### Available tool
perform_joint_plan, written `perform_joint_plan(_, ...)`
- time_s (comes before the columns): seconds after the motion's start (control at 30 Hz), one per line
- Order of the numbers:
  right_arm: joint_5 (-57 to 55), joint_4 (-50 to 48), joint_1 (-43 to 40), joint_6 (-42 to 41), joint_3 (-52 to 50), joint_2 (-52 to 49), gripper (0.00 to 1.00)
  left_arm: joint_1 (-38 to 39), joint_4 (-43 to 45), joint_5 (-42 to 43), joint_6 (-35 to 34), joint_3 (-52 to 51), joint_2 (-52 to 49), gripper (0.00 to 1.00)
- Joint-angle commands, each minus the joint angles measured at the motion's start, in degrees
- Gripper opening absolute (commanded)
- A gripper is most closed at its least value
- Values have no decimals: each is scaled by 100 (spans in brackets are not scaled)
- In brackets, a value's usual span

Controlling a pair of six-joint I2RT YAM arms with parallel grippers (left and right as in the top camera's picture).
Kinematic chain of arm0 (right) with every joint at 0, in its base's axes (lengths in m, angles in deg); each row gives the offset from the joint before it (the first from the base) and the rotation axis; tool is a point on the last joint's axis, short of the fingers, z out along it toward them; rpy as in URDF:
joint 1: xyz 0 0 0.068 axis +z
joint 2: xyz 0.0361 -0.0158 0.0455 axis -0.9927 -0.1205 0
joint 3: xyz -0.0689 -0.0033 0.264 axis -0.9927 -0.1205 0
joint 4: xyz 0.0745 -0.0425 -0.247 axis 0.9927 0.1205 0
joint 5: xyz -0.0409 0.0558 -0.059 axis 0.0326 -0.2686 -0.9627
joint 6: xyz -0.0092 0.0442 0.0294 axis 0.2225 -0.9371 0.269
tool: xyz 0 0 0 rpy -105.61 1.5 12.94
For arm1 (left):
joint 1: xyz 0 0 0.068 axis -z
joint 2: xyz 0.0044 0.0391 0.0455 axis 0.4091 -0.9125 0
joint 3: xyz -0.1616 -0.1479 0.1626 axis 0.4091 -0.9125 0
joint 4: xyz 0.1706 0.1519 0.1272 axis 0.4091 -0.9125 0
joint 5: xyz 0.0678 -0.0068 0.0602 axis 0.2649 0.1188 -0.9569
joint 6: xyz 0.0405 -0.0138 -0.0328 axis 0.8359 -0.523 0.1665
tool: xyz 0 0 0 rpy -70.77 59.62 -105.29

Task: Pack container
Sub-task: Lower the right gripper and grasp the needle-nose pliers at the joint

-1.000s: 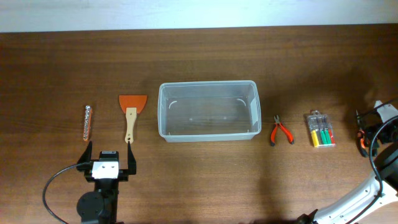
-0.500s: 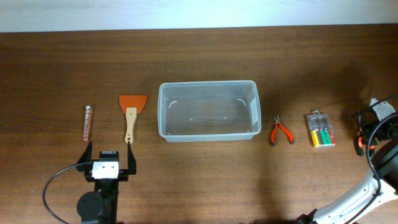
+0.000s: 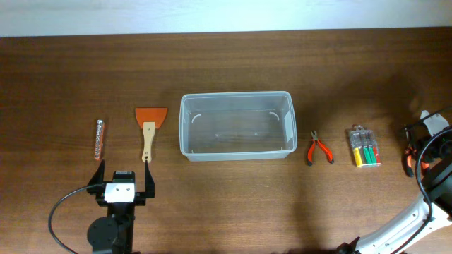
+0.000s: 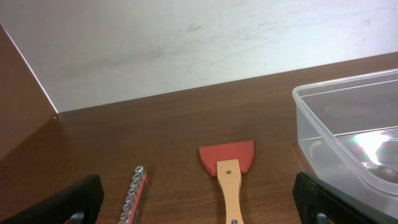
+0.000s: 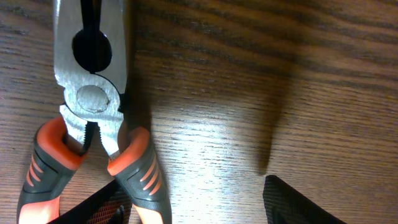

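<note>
brown wooden table. overhead: clear container (image 3: 236,153) at the centre, scraper (image 3: 149,127) left of it. left wrist: left gripper (image 4: 199,208) fingers wide apart. right wrist: right gripper (image 5: 193,205) fingers apart, orange pliers (image 5: 93,118) beside one finger.

Clear rectangular container (image 3: 237,131), rounded corners, rimmed, upright, open-topped

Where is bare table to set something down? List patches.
Free: the wide strip behind the clear plastic container; the front strip right of the left gripper. Crowded: beside the orange wooden-handled scraper and around the red-handled pliers.
</note>
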Motion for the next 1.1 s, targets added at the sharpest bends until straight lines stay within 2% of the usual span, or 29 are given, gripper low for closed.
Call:
perform_joint_plan(0.0,205,-63,48,-57,-33,-227,66,-31,0,-39,-50,-42,39,99)
perform_joint_plan(0.17,271,-61,48,-66,-33,-227,53,-31,0,-39,-50,-42,39,99)
perform_joint_plan(0.67,645,50,48,-131,-33,-229,55,-31,0,-39,-50,-42,39,99)
perform_joint_plan(0.8,693,46,48,-129,-33,-229,59,-31,0,-39,-50,-42,39,99)
perform_joint_plan(1.03,691,48,48,-131,-33,-232,58,-31,0,-39,-50,-42,39,99)
perform_joint_plan(1.07,691,48,48,-131,-33,-232,55,-31,0,-39,-50,-42,39,99)
